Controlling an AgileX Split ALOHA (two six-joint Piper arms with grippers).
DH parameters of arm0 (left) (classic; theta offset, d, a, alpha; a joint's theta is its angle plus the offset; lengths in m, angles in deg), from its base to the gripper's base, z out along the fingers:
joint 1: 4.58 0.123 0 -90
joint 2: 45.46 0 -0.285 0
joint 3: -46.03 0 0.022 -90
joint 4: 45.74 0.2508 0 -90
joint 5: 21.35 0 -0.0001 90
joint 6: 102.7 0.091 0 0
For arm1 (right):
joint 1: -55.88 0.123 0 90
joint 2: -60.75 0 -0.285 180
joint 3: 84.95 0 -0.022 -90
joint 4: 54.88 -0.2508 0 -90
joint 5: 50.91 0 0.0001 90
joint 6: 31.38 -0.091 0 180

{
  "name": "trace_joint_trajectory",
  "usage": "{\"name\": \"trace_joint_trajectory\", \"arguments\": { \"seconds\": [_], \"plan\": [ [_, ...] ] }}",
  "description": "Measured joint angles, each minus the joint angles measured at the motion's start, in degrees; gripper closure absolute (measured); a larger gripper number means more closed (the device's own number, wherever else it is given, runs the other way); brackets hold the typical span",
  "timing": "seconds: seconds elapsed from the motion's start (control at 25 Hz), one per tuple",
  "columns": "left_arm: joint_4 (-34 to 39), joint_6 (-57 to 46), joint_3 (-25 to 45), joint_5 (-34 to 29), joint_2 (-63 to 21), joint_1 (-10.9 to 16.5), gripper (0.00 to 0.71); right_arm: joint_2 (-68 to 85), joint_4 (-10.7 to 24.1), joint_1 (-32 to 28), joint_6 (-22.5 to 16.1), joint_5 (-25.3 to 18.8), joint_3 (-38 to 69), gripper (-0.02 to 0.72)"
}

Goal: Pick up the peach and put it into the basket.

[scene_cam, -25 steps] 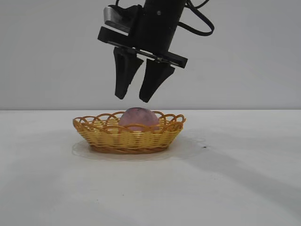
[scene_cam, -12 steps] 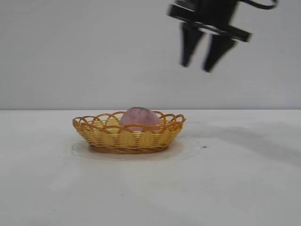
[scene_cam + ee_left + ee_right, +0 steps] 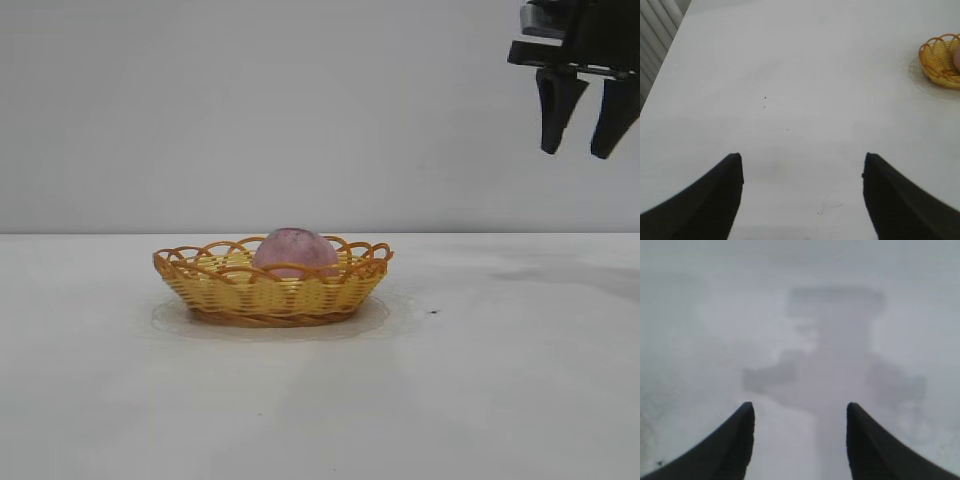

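The dusty pink peach (image 3: 294, 251) lies inside the yellow wicker basket (image 3: 222, 290) at the middle of the white table. My right gripper (image 3: 578, 153) hangs high at the exterior view's upper right, well away from the basket, open and empty; its wrist view shows the gripper (image 3: 800, 407) over bare table. My left gripper (image 3: 802, 161) is out of the exterior view. It is open and empty over bare table, with the basket (image 3: 935, 60) far off at the edge of its wrist view.
The white table top (image 3: 480, 380) spreads all round the basket. A small dark speck (image 3: 433, 311) lies right of the basket. A slatted surface (image 3: 655, 35) borders the table in the left wrist view.
My right gripper has risen from just above the peach and swung away to the upper right, staying open. The peach and the basket have not moved.
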Motion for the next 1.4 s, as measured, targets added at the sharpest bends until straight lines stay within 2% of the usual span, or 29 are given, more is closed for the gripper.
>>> {"name": "trace_joint_trajectory", "arguments": {
  "seconds": [0.24, 0.48, 0.68, 0.96, 1.4],
  "plan": [
    [0.00, 0.00, 0.00, 0.00, 0.00, 0.00, 0.261, 1.05, 0.00, 0.00, -0.38, -1.22, 0.00, 0.351],
    [0.00, 0.00, 0.00, 0.00, 0.00, 0.00, 0.261, 10.80, 1.20, 0.00, -0.38, -2.28, 3.02, 0.351],
    [0.00, 0.00, 0.00, 0.00, 0.00, 0.00, 0.261, 26.26, 4.60, 0.00, -1.89, -1.73, 19.96, 0.351],
    [0.00, 0.00, 0.00, 0.00, 0.00, 0.00, 0.261, 48.64, 5.47, 0.00, -3.45, 0.16, 44.15, 0.351],
    [0.00, 0.00, 0.00, 0.00, 0.00, 0.00, 0.261, 77.10, 5.59, 0.00, -4.84, -2.17, 63.24, 0.351]
  ]
}}
